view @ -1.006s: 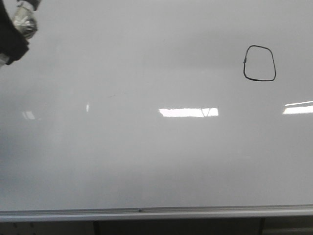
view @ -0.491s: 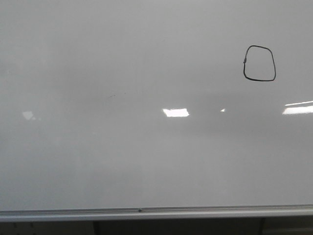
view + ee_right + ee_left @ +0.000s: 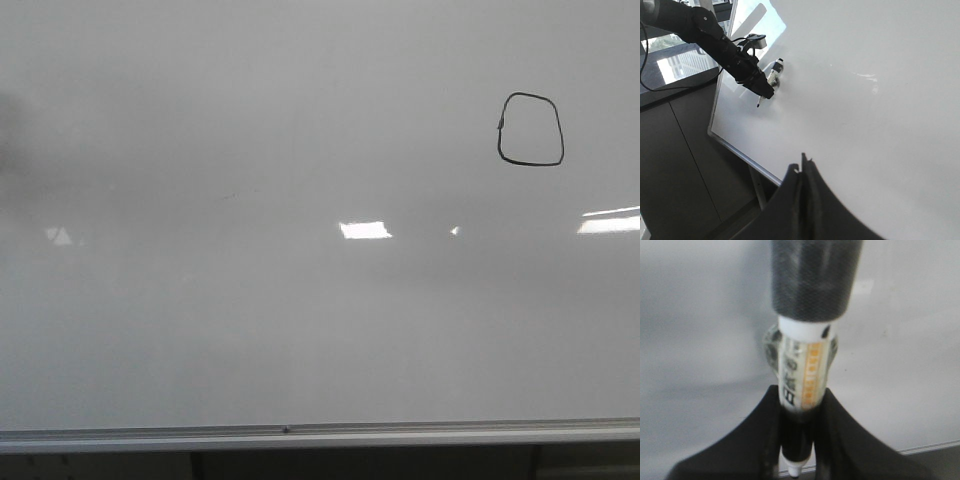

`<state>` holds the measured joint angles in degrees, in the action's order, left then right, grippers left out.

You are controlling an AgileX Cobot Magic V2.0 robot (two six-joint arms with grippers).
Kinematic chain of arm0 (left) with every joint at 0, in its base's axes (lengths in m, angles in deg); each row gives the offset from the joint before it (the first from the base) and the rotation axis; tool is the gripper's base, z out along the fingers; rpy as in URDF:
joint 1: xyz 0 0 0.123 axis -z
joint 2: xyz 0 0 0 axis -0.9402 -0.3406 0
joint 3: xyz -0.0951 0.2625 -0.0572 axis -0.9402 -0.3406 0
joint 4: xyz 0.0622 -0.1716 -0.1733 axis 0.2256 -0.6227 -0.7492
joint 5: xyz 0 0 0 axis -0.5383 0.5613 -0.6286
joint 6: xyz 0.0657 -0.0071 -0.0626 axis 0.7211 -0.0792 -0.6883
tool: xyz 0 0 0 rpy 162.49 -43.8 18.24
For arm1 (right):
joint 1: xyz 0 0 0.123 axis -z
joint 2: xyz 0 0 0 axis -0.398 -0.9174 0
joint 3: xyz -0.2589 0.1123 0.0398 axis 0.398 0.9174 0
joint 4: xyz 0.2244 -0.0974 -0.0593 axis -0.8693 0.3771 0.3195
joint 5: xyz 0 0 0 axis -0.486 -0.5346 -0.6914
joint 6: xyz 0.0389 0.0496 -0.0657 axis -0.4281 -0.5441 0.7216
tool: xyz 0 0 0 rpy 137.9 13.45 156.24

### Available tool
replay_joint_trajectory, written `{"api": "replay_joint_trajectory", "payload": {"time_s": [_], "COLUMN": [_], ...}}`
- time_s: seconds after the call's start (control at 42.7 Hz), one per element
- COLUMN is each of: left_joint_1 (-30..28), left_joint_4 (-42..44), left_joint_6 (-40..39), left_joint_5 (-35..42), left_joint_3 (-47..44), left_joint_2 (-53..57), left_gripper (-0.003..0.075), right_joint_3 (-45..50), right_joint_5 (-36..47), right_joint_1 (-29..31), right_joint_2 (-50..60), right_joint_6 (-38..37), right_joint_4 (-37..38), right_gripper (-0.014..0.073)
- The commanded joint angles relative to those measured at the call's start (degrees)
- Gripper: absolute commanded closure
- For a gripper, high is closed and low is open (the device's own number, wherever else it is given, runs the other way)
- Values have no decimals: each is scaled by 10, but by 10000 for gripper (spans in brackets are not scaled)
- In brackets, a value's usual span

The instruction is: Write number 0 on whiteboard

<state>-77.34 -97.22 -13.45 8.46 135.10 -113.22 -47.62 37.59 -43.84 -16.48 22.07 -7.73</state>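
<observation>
The number 0 (image 3: 530, 129), a thin black squarish loop, is drawn on the upper right of the whiteboard (image 3: 300, 330), which fills the front view. Neither gripper shows in the front view. In the left wrist view my left gripper (image 3: 801, 440) is shut on a marker (image 3: 804, 375) with a white and orange label and a black cap end; its tip (image 3: 794, 471) points down, off the board. The right wrist view shows my right gripper (image 3: 802, 172) shut and empty, and my left arm (image 3: 715, 42) holding the marker (image 3: 769, 82) near the board's left edge.
A silver metal strip (image 3: 320, 434) runs along the board's lower edge. Bright light reflections (image 3: 365, 230) lie across the middle of the board. In the right wrist view dark cabinets (image 3: 675, 165) stand below and left of the board's stand.
The left arm, seen at the top left corner of the front view one second ago, has moved out of that view. The reflections on the board have shifted slightly.
</observation>
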Motion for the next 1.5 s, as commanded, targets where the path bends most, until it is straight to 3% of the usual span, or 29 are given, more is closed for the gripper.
{"api": "replay_joint_trajectory", "payload": {"time_s": [0.0,0.187,0.281,0.445,0.585,1.006,1.474], "left_joint_1": [-1,-1,-1,-1,-1,-1,-1], "left_joint_4": [-13,-13,-13,-13,-13,8,-33], "left_joint_6": [-5,-5,-5,-5,-5,-5,2], "left_joint_5": [31,51,51,51,51,-4,-48], "left_joint_3": [17,17,17,17,17,17,17], "left_joint_2": [13,11,11,11,11,86,288], "left_gripper": [731,619,514,259,119,104,120], "right_joint_3": [-14,-14,-14,-14,-14,-14,-14], "right_joint_5": [24,24,25,24,24,42,175], "right_joint_1": [-1,-1,-1,-1,-1,-1,-1], "right_joint_2": [-4,-4,-4,-4,-4,-4,-4], "right_joint_6": [-1,-1,-1,-1,-1,-1,-1], "right_joint_4": [-18,-18,-18,-19,-19,-19,-19], "right_gripper": [663,663,663,663,663,663,663]}}
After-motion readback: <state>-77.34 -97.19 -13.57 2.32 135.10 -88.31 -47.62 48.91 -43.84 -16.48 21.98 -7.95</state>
